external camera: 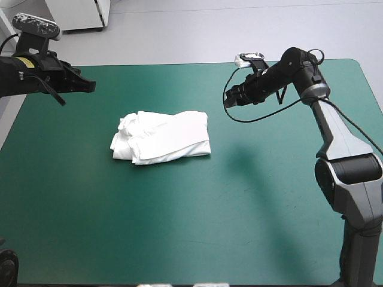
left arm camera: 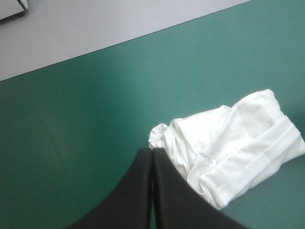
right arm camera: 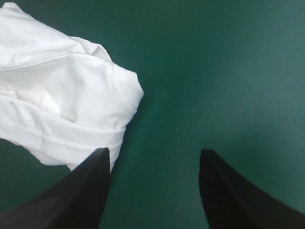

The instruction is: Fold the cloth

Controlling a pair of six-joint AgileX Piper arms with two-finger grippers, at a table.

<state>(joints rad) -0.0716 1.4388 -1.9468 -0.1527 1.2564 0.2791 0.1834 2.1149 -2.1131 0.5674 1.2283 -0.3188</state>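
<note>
T-shirt (external camera: 161,139) folded; L tool (left arm camera: 151,150) closed, R tool (right arm camera: 155,152) spread.

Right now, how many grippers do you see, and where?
2. The left gripper hovers near the table's far left corner; the right gripper hovers right of the T-shirt.

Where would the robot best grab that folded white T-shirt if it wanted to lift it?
Probably the neat, rounded fold at the T-shirt's right end, approached low from the right by the open right pincer. There the layers stack together; the left end is loose and crumpled.
</note>
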